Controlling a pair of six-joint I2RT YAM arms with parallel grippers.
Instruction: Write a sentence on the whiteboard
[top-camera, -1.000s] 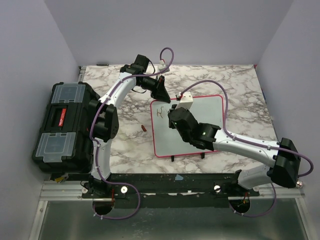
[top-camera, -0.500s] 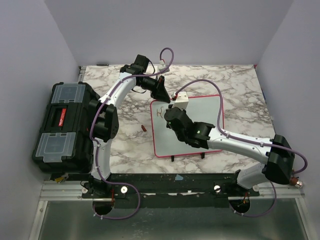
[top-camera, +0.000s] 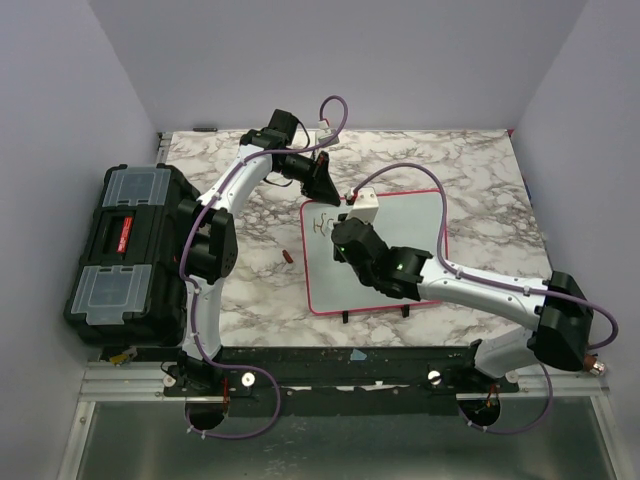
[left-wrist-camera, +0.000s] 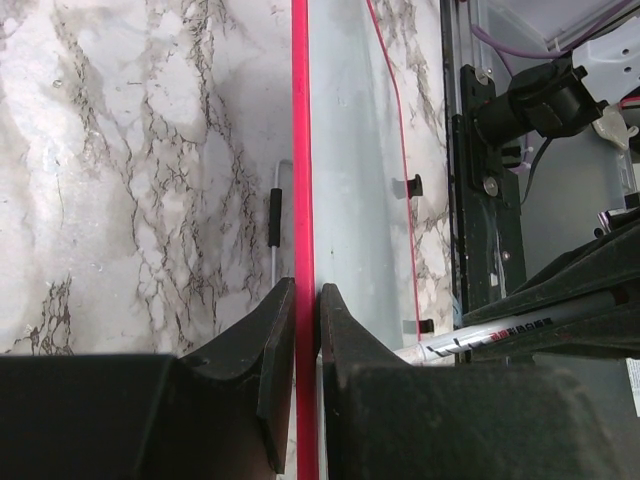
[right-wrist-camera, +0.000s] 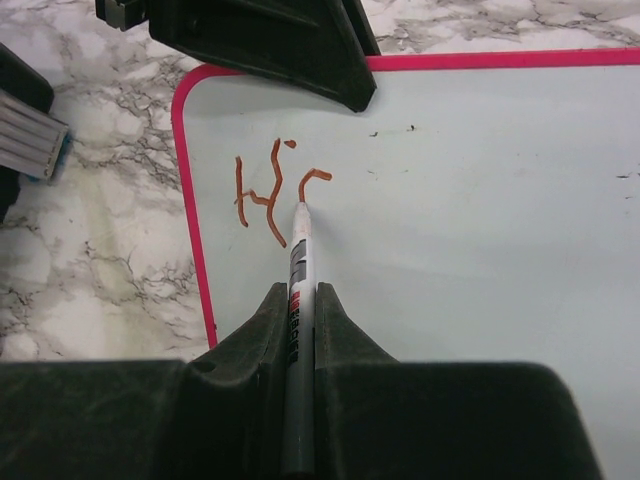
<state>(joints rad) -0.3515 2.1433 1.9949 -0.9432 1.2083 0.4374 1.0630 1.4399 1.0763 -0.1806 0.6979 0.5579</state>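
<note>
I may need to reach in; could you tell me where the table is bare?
Bare marble: right of the whiteboard up to the wall, and between toolbox and whiteboard, save one small red piece. Crowded: the board's far left corner, where the left gripper clamps the frame and the right gripper holds the marker.

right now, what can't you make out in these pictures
- Top view: the writing is too small to read; the right arm covers part of the whiteboard.
- Right wrist view: the marker's back end is hidden inside the right gripper.
- Top view: small red thing on the table, too small to name.
</note>
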